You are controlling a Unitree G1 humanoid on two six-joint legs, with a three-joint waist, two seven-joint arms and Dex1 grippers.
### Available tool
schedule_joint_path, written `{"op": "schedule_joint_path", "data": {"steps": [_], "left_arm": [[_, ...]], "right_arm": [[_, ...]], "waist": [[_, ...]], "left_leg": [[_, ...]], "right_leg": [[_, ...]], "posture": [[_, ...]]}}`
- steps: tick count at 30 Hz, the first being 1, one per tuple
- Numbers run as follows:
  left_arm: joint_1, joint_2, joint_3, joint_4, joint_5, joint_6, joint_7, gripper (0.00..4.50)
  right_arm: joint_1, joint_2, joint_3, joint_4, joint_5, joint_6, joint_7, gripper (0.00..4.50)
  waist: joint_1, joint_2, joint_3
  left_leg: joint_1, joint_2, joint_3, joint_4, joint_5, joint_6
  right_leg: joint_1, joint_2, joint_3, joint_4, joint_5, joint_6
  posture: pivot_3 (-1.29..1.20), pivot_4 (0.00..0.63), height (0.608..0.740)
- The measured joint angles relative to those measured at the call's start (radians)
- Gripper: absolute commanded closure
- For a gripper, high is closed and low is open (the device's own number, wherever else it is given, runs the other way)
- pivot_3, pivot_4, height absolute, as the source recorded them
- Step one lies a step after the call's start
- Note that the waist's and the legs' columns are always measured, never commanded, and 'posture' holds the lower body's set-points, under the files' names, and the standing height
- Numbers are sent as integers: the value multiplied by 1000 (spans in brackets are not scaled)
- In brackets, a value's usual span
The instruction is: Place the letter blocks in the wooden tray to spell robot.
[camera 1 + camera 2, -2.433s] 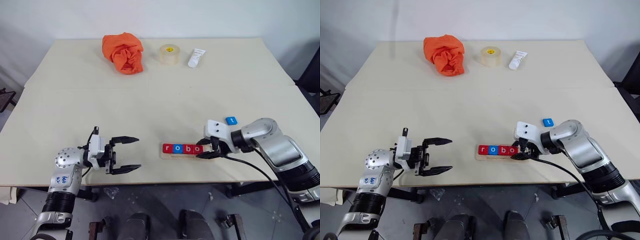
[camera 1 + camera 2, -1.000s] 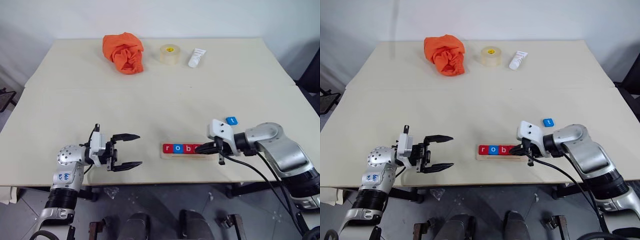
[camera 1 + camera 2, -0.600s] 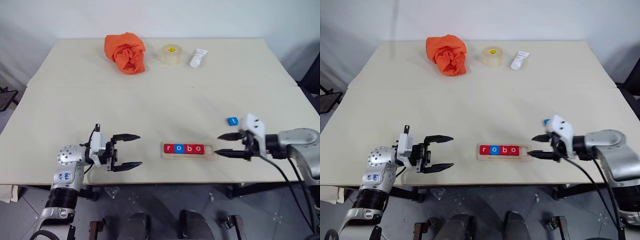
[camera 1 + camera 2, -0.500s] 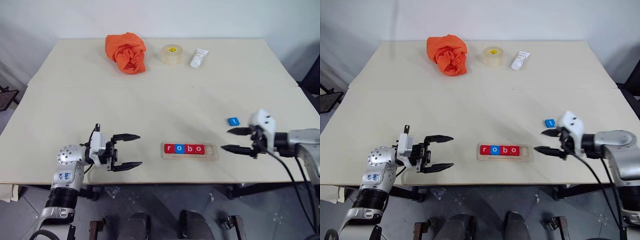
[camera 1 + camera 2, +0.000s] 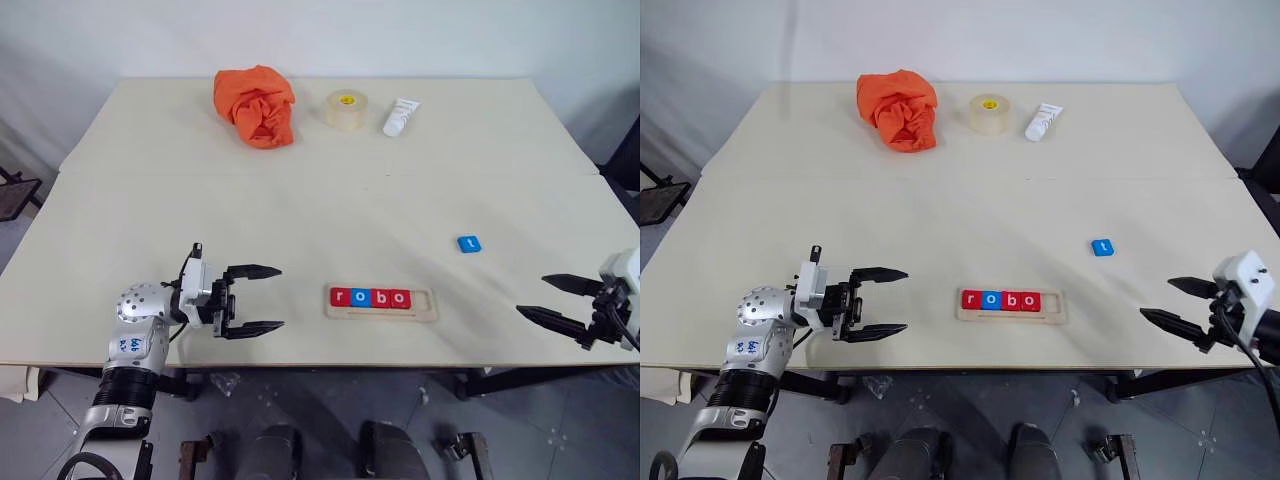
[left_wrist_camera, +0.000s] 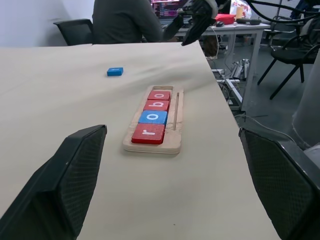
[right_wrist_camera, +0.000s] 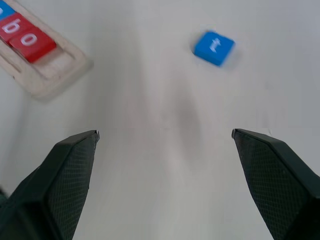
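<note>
I see the pale wooden tray (image 5: 381,302) near the bench's (image 5: 300,190) front edge holding four flat square tiles (image 5: 370,297) reading r, o, b, o. The glossy blue t tile (image 5: 469,244) lies loose on the smooth bench, right of the tray. My left claw (image 5: 252,298) and right claw (image 5: 556,299) both hang spread and empty.

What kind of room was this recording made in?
Probably an office or lab workspace: a large pale beige table, black office chairs nearby, a cluttered white desk and a seated person behind.
</note>
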State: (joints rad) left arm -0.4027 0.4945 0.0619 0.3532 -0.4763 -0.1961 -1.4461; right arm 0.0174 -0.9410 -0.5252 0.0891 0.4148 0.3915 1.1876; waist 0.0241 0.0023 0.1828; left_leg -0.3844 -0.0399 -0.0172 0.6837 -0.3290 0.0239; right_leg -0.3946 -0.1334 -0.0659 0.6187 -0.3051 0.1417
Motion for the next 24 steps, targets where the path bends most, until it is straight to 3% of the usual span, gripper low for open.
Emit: {"op": "schedule_joint_path", "data": {"steps": [4, 9, 17, 24], "left_arm": [[-27, -1, 0, 19, 3, 0, -7, 0], [-37, -3, 0, 25, 7, -1, -9, 0], [-17, 0, 6, 14, 9, 0, -3, 0], [38, 17, 18, -43, 8, 3, 28, 0]], "right_arm": [[-21, 13, 0, -38, 10, 56, -81, 47], [-161, 67, 99, -37, 1, 121, -205, 47], [-498, 200, 293, 252, -127, 83, -396, 47], [-611, 285, 366, 413, -198, 49, -491, 47]], "waist": [[-5, 0, 0], [-6, 0, 0], [-12, 0, 0], [-21, 0, 0]], "left_leg": [[1, 1, 1, 0, 0, 0], [3, 1, 1, 0, 0, -1], [2, 0, 0, 0, 0, -1], [1, 0, -1, -1, 0, -1]], "right_leg": [[0, 0, 1, 0, 0, 0], [0, 0, 1, 0, 0, 0], [0, 0, 1, 2, 0, 0], [-1, 0, 0, 2, 0, 0]], "posture": [[0, 150, 740], [0, 150, 740], [0, 150, 740], [0, 150, 740]]}}
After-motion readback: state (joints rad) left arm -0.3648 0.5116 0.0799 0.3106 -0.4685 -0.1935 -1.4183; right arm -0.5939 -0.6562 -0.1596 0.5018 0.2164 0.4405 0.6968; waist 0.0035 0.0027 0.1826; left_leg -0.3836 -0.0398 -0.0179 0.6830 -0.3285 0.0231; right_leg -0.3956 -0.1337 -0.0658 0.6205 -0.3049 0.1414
